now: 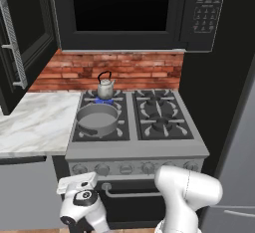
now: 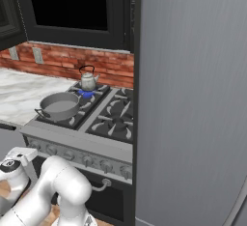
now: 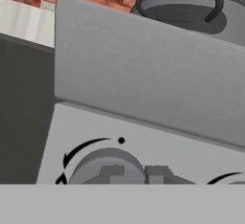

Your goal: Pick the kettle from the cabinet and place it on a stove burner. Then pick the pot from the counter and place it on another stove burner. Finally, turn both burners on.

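Gripper (image 3: 129, 175) sits nearly closed against stove knob (image 3: 107, 166).

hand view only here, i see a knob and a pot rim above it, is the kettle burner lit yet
Observer: yes, the kettle sits on the rear left burner, and a blue flame shows under it.
Operator: and the pot, which burner
Observer: the pot is on the front left burner, directly in front of the kettle. No flame shows under it.
Operator: which knob am i at
Observer: in the left base view the gripper is low in front of the range, at the left end of the knob row.
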